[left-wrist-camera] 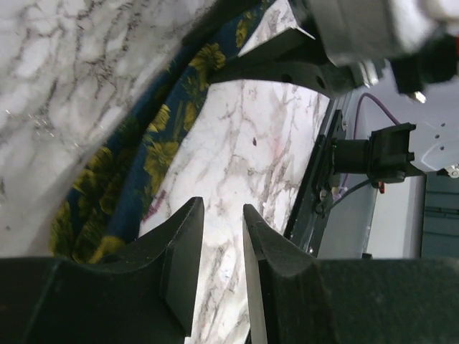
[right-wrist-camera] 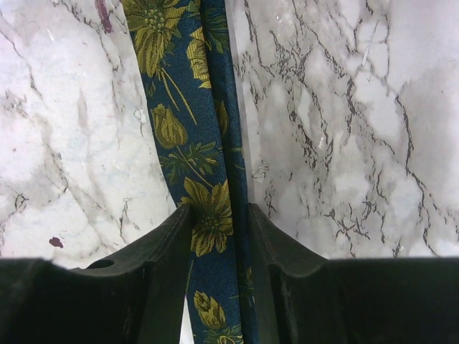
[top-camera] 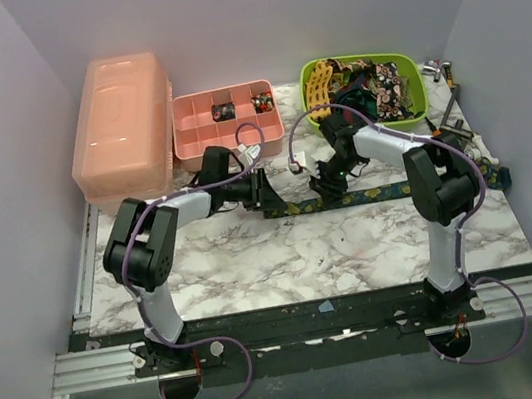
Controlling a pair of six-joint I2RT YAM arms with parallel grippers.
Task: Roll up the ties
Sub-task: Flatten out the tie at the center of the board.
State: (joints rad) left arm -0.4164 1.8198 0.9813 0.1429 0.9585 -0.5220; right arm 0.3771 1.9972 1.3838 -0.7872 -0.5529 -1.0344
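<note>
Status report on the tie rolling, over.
Left gripper nearly closed over bare marble, beside the navy tie. Right gripper astride the tie, grip unconfirmed. Tie stretched out, unrolled. Nothing else blocking.

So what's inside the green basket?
A jumbled heap of patterned ties, with a yellow lattice tie at the left. The bottom of the green basket and anything beneath the heap are covered.

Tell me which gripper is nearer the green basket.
Right. The right gripper sits just in front of the green basket, fingers straddling the navy tie; the left gripper is farther off, in front of the pink compartment tray.
</note>
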